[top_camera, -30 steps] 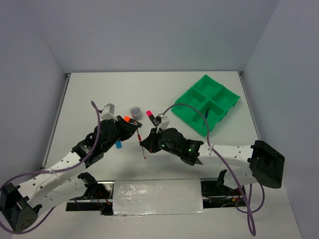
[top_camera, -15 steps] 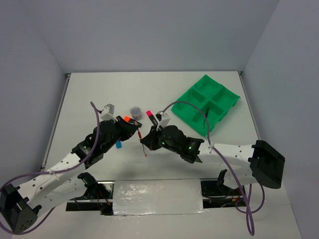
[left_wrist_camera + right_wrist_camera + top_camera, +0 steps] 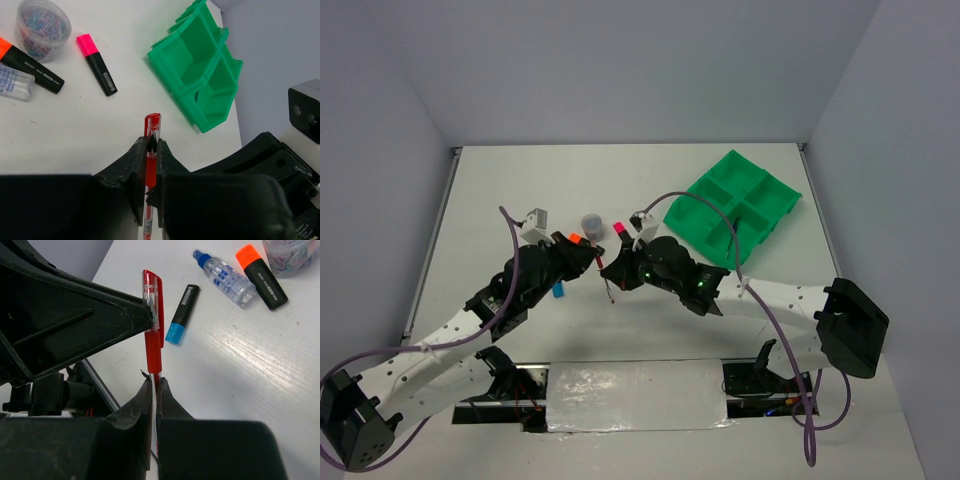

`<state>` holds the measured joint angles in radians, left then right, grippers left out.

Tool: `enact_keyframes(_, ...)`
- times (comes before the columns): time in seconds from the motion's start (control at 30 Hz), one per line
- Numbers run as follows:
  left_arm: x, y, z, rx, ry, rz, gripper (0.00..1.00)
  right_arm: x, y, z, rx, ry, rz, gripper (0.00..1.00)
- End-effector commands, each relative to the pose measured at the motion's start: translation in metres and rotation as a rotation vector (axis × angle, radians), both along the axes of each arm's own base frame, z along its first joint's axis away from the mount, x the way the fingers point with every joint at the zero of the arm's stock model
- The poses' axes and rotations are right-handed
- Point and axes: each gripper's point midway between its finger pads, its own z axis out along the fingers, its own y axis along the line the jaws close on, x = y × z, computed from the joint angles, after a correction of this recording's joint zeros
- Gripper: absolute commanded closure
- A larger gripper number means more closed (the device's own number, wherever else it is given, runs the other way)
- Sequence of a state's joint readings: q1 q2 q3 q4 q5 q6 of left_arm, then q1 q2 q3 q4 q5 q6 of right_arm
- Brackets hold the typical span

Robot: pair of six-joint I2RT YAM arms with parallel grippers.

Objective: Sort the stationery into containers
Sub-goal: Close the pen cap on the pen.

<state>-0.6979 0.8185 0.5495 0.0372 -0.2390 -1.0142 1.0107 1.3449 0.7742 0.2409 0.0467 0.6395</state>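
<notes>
A thin red pen (image 3: 607, 280) hangs above the table between both grippers. My left gripper (image 3: 151, 142) is shut on the pen's upper part (image 3: 151, 160), near its cap. My right gripper (image 3: 155, 382) is shut on the pen's lower barrel (image 3: 153, 340). The two grippers (image 3: 592, 258) (image 3: 617, 274) almost touch. On the table lie a pink-ended highlighter (image 3: 96, 65), an orange-ended highlighter (image 3: 30, 70), a blue-ended highlighter (image 3: 181, 314) and a clear-blue tube (image 3: 225, 277). The green four-compartment tray (image 3: 735, 205) stands far right.
A small grey round tub of paper clips (image 3: 42, 22) stands by the highlighters, behind the grippers (image 3: 590, 222). A small part of a dark thing shows in one of the tray's compartments (image 3: 200, 55) in the left wrist view. White walls close the table's back and sides.
My right gripper has moved up and left, closer to the left gripper, and the red pen has shifted with it. The left arm has barely moved.
</notes>
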Motion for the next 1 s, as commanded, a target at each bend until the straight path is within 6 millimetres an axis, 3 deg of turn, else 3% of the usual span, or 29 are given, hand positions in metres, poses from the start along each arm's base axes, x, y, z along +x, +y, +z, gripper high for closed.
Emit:
enact_keyframes(0.0, -0.018, -0.016, 0.000, -0.013, -0.019, -0.126, 1.00, 0.039, 0.006, 0.079, 0.177, -0.198, -0.048, 1.00)
enact_keyframes(0.17, -0.027, -0.023, -0.005, -0.004, -0.025, -0.189, 1.00, 0.055, -0.004, 0.108, 0.320, -0.255, 0.002, 1.00)
enact_keyframes(0.2, -0.028, -0.025, -0.004, -0.008, -0.035, -0.202, 1.00, 0.060, -0.007, 0.125, 0.370, -0.299, 0.011, 1.00)
enact_keyframes(0.37, -0.040, -0.026, -0.020, 0.028, -0.019, -0.260, 1.00, 0.047, 0.000, 0.176, 0.408, -0.436, 0.135, 1.00)
enact_keyframes(0.53, -0.045, -0.022, -0.025, 0.042, -0.016, -0.266, 1.00, 0.048, 0.003, 0.198, 0.420, -0.489, 0.160, 1.00)
enact_keyframes(0.6, -0.045, -0.018, -0.020, 0.048, -0.032, -0.252, 1.00, 0.046, 0.007, 0.189, 0.402, -0.480, 0.187, 1.00)
enact_keyframes(0.7, -0.042, -0.004, -0.005, 0.085, -0.054, -0.198, 1.00, 0.020, 0.019, 0.168, 0.390, -0.492, 0.341, 1.00)
enact_keyframes(0.73, -0.040, -0.002, 0.013, 0.079, -0.086, -0.186, 1.00, 0.009, 0.024, 0.158, 0.375, -0.494, 0.384, 1.00)
enact_keyframes(0.8, -0.038, 0.006, 0.020, 0.127, -0.095, -0.166, 1.00, -0.003, 0.029, 0.145, 0.348, -0.491, 0.438, 1.00)
enact_keyframes(0.83, -0.037, 0.006, 0.038, 0.124, -0.120, -0.163, 1.00, -0.009, 0.029, 0.144, 0.339, -0.510, 0.459, 1.00)
enact_keyframes(0.97, -0.036, 0.009, 0.055, 0.160, -0.138, -0.163, 0.88, -0.013, 0.023, 0.126, 0.317, -0.473, 0.425, 1.00)
